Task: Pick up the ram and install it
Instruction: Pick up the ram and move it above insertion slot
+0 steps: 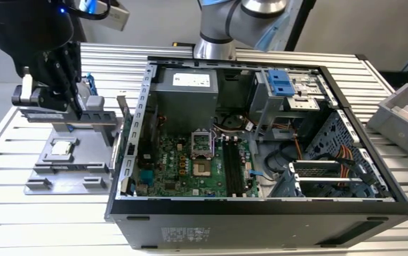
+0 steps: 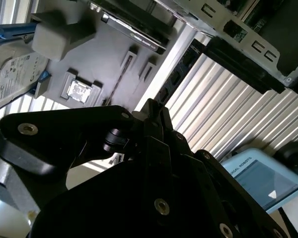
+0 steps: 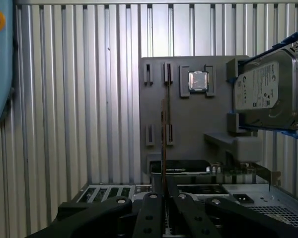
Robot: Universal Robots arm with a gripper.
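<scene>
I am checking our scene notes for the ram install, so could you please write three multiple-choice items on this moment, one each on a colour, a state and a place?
1. What colour is the frame around the hard drive?
A. blue
B. red
C. yellow

2. How is the computer case?
A. shut by a side panel
B. wrapped in a cover
C. open, with the motherboard exposed

3. Where is the gripper?
A. touching the motherboard
B. over the grey fixture, outside the case
C. clamped on the hard drive

Answers:
1 A, since the first wrist view shows blue edges around the silver drive.
2 C, since the exterior view looks straight onto the board through the open side.
3 B, since the exterior view has it above the fixture, at the exterior view's left of the case.
</scene>
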